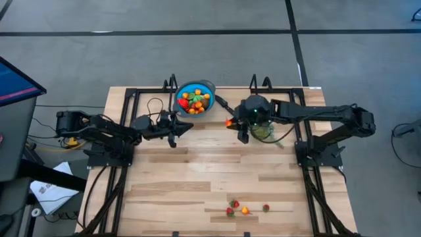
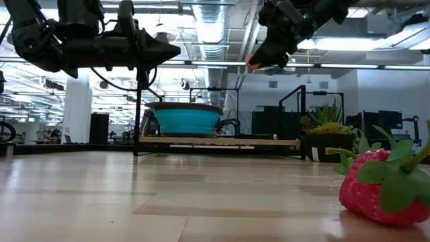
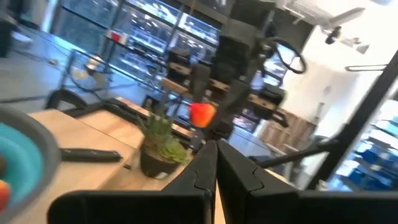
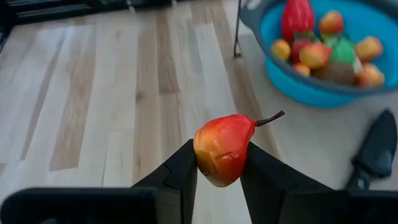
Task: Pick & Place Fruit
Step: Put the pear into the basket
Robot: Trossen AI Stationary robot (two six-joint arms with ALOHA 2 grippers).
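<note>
My right gripper [image 4: 219,163] pinches a red-orange pear [image 4: 222,148] aloft, blue bowl [image 1: 205,87] at ten o'clock (drop target, I judge); left gripper [image 1: 175,125] pressed together, waiting

I see a red-to-orange pear [image 4: 222,149] with a dark stem between the black fingers of the right gripper [image 4: 219,177]. The bowl [image 4: 323,87] reads bright blue, its handle [image 4: 376,149] black, its fruit [image 4: 323,46] red, orange, yellow, green and brown. The table [image 4: 112,93] shows pale wood-grain strips. The strawberry [image 2: 376,191] is red with green leaves.
</note>
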